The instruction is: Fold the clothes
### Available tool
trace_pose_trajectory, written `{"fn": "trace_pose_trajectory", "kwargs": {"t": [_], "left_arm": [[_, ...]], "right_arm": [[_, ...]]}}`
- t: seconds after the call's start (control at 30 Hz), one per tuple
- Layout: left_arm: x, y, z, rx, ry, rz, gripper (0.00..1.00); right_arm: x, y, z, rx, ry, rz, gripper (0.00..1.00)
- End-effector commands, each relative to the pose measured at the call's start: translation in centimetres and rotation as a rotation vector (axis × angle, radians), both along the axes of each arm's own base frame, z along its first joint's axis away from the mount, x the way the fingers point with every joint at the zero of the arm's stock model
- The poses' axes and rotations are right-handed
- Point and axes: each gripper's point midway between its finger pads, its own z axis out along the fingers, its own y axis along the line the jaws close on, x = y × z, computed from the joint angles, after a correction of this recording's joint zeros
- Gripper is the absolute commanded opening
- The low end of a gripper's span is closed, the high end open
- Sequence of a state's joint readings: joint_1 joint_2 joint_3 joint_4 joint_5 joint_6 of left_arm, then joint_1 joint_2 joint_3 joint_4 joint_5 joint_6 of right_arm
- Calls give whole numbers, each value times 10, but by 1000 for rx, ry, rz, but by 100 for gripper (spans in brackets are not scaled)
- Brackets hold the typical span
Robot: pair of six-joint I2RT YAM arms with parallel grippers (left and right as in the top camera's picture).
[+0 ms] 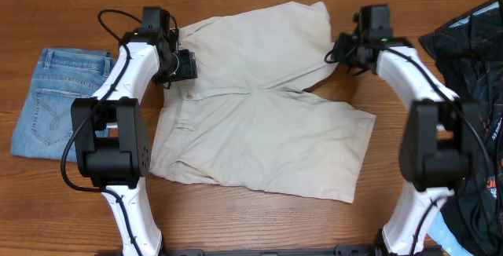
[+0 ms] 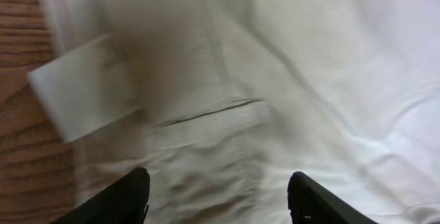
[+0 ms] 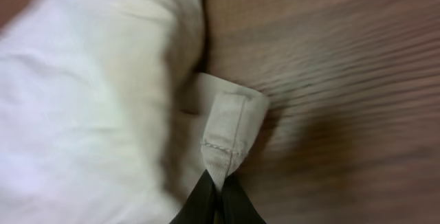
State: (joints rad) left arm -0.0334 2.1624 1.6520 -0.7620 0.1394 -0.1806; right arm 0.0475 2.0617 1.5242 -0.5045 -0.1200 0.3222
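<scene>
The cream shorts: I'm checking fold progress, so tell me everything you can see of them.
The cream shorts look like soft cotton, slightly wrinkled, spread flat and unfolded on the wooden table, waistband left, legs right. A welt pocket slit shows near the waistband. The right gripper, jaws shut, pinches a stitched hem corner; the left gripper hovers open above.

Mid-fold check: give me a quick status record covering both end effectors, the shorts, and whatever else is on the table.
garment: beige shorts, spread open on the wooden table, not yet folded
left end effector: open, over the shorts' welt pocket area, holding nothing; contact with the fabric unclear
right end effector: shut on a stitched edge of the shorts, a little above the table surface
other items: folded blue jeans beside the left arm; black printed garment beside the right arm
</scene>
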Motion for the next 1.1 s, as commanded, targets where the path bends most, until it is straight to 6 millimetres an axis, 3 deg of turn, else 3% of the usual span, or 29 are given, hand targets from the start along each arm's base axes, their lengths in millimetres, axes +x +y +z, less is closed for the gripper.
{"fn": "trace_pose_trajectory", "kwargs": {"t": [0.0, 0.17, 0.3, 0.37, 0.5, 0.6, 0.8, 0.93, 1.07], "left_arm": [[5, -5, 2, -10, -9, -2, 67], [4, -5, 2, -10, -8, -3, 67], [5, -5, 2, -10, -9, -3, 67], [5, -5, 2, -10, -9, -3, 68], [4, -5, 2, -10, -8, -3, 69], [4, -5, 2, -10, -8, -2, 70], [4, -5, 2, -10, -8, -2, 70], [4, -5, 2, -13, -8, -3, 70], [4, -5, 2, -13, -8, -3, 71]], "right_arm": [[-6, -13, 47, -59, -61, -51, 5], [-45, -15, 21, -76, 126, -47, 7], [-74, -32, 9, -166, 252, -82, 9], [-80, -44, 7, -230, 278, -110, 20], [-83, -71, 10, -351, 279, -180, 30], [-81, -79, 12, -368, 271, -204, 35], [-71, -57, 11, -244, 238, -144, 37], [-49, -11, 17, -82, 129, 122, 27], [-52, -7, 3, -70, 159, 145, 22]]}}
